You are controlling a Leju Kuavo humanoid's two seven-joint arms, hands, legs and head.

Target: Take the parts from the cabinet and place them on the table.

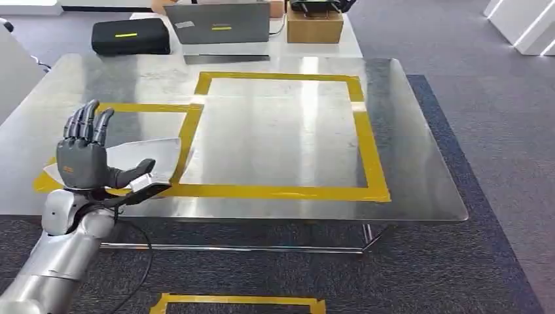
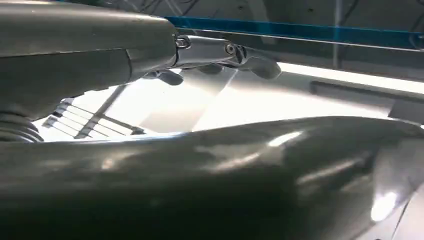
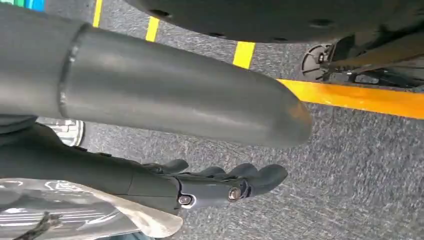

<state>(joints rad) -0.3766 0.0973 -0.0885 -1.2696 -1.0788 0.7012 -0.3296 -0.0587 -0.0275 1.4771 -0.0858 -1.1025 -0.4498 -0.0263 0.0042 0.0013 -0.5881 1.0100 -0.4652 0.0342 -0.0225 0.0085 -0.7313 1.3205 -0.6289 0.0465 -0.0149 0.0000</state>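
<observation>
Left hand (image 1: 84,159) at worktop (image 1: 419,190) front-left corner, fingers up, thumb open, holding nothing; white part lies on the table behind the hand. Right hand (image 3: 220,185) hangs over floor, half-curled, seems empty.

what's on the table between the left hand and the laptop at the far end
In the head view, bare steel table crossed by yellow tape; the white part sits beside the left hand, and the laptop lies beyond.

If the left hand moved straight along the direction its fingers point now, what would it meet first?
The left hand points away over the steel table. The line looks free, with the black case on the far table beyond it. Depth is unclear.
</observation>
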